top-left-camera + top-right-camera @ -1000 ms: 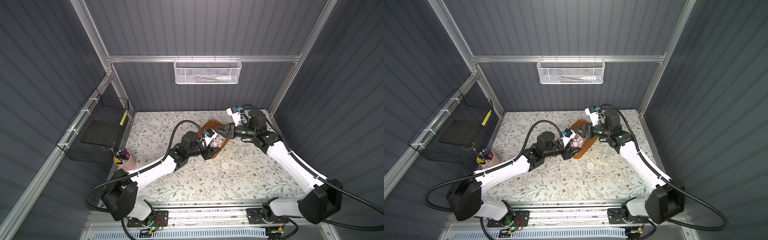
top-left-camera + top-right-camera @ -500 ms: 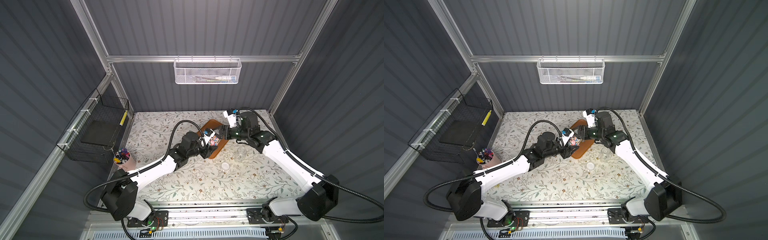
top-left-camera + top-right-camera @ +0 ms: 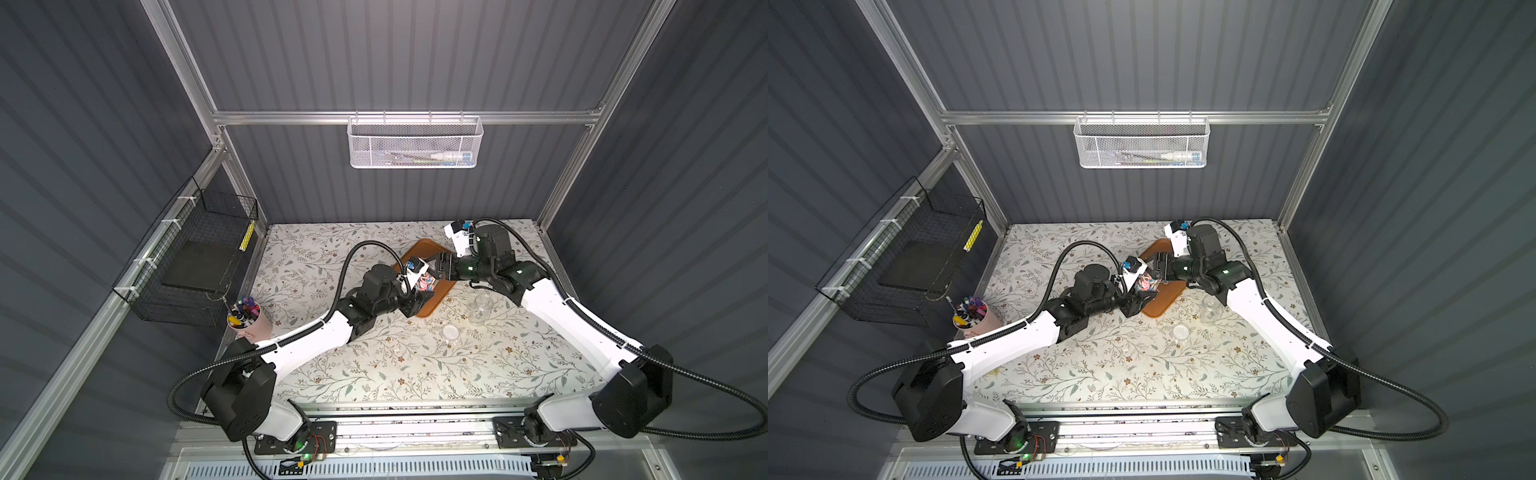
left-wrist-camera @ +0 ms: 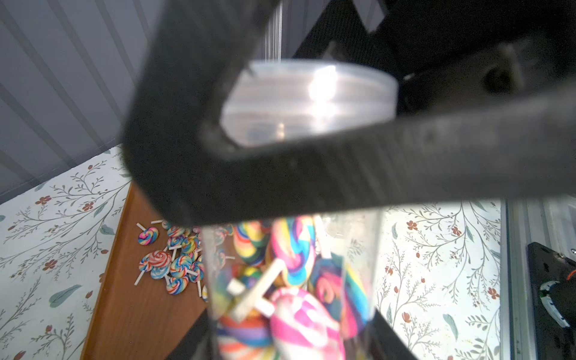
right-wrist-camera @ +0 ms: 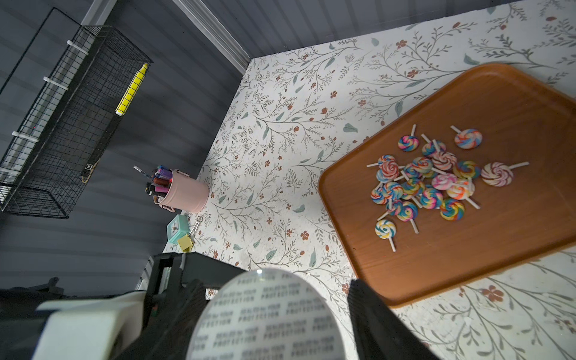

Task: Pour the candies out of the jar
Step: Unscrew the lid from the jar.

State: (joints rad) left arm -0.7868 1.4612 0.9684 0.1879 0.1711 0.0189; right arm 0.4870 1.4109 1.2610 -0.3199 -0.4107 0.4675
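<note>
Starting at the front rail (image 3: 415, 428), both arm bases sit toward its ends. The broadest open stretch of the floral desk (image 3: 395, 374) lies just beyond it, between the two white forearms. Further in, a loose clear lid (image 3: 451, 331) and a second clear jar (image 3: 480, 309) stand apart on the desk beside the right arm (image 3: 540, 299), near a corner of the brown tray (image 3: 436, 301). At the desk's left edge a pink cup of pens (image 3: 249, 322) stands by the wall, below a black wire basket (image 3: 195, 266).

The left arm (image 3: 316, 336) reaches diagonally inward. Its jaws are clamped on the body of the candy jar (image 3: 426, 284), held off the desk over the tray with its capped end toward the right arm. The right arm reaches in from the front right corner and meets it head-on. Its jaws stand apart astride the jar's lid (image 5: 265, 321), with a sliver of desk showing between one finger (image 5: 383, 321) and the lid's edge.

Candies (image 4: 296, 280) pack the jar. A loose heap of them (image 5: 427, 180) lies on the tray, well inside its rim. Beyond the tray a narrow strip of desk runs to the back wall, where a white mesh basket (image 3: 415, 143) hangs.
</note>
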